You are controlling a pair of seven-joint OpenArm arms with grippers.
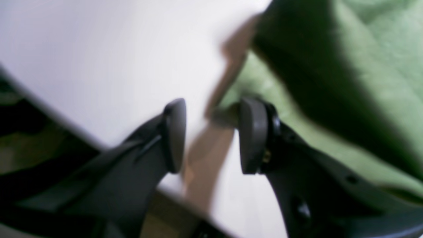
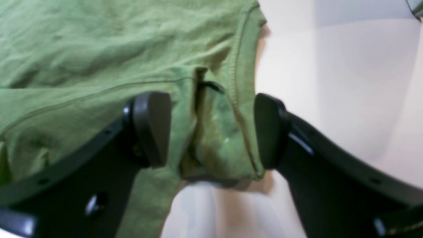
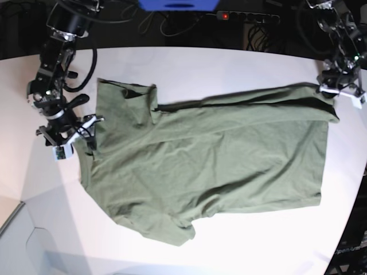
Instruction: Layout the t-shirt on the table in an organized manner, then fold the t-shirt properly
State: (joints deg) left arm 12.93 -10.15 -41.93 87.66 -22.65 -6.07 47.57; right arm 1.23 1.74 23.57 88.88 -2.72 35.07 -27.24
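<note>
While the base view shows the wrinkly olive-green cotton t-shirt (image 3: pixel 212 166) spread on the white matte worktop (image 3: pixel 229 69), only the wrist views show both sets of fingers spread: the right fingers (image 2: pixel 152 127) straddle a hem fold, and the left fingers (image 1: pixel 252 135) are empty at its edge.

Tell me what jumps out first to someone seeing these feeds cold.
The green t-shirt spread wrinkled across the middle of the white table, sleeves toward the base view's left. Next, the right hand, open astride a bunched fold of hem at the shirt's left edge. The left hand sits at the shirt's far right corner, its picture blurred.

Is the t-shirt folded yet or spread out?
Spread out: the t-shirt lies open across the table, only its far edge doubled over.
</note>
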